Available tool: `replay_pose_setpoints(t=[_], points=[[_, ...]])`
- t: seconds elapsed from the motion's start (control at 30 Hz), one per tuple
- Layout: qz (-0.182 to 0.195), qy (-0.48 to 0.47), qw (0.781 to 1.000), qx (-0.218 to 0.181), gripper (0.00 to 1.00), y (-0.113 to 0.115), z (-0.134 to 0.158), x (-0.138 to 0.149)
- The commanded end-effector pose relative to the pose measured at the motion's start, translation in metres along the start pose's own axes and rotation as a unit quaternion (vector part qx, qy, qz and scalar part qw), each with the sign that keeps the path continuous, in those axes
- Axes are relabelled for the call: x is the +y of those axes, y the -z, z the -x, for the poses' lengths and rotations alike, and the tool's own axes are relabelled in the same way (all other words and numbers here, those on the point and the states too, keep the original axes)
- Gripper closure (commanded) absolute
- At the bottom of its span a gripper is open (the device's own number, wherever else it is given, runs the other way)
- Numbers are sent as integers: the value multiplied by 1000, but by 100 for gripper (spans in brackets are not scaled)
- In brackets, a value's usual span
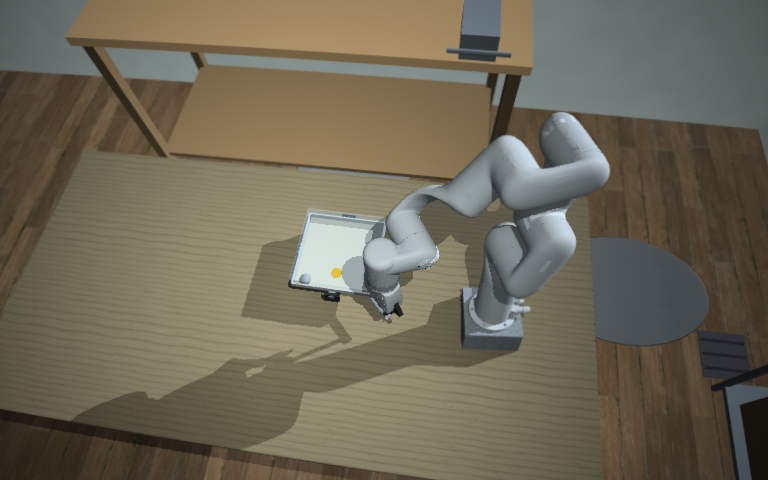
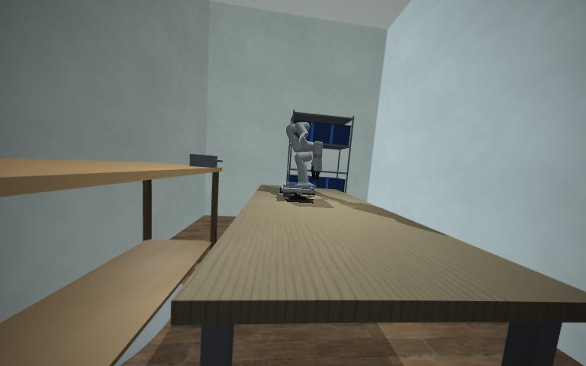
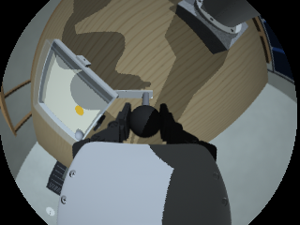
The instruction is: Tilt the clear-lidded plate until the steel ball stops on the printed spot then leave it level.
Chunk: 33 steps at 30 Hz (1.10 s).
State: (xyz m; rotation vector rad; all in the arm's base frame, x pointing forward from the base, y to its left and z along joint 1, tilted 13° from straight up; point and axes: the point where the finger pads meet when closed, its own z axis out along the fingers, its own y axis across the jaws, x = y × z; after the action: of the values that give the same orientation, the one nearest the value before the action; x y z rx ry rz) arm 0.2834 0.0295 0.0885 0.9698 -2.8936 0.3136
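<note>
The clear-lidded plate is a white square tray with a grey rim, raised a little above the table. The steel ball lies in its front-left corner. The orange printed spot is to the ball's right, apart from it. My gripper is just off the plate's front-right corner. In the wrist view it is shut on a black knob at the end of a grey handle bar that runs to the plate. The spot and the ball show there too. In the exterior view the plate looks small and far.
The arm's base stands on the table right of the plate. A small black part shows under the plate's front edge. A wooden shelf unit with a grey box stands behind the table. A blue-binned rack is behind the arm.
</note>
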Motion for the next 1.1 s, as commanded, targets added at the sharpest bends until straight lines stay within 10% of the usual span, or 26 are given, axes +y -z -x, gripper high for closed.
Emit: replay_pose_setpoints(t=[0.0, 1.07], points=[[0, 0, 1000, 2, 100, 0, -1, 0], [0, 0, 1000, 2, 100, 0, 1, 0]])
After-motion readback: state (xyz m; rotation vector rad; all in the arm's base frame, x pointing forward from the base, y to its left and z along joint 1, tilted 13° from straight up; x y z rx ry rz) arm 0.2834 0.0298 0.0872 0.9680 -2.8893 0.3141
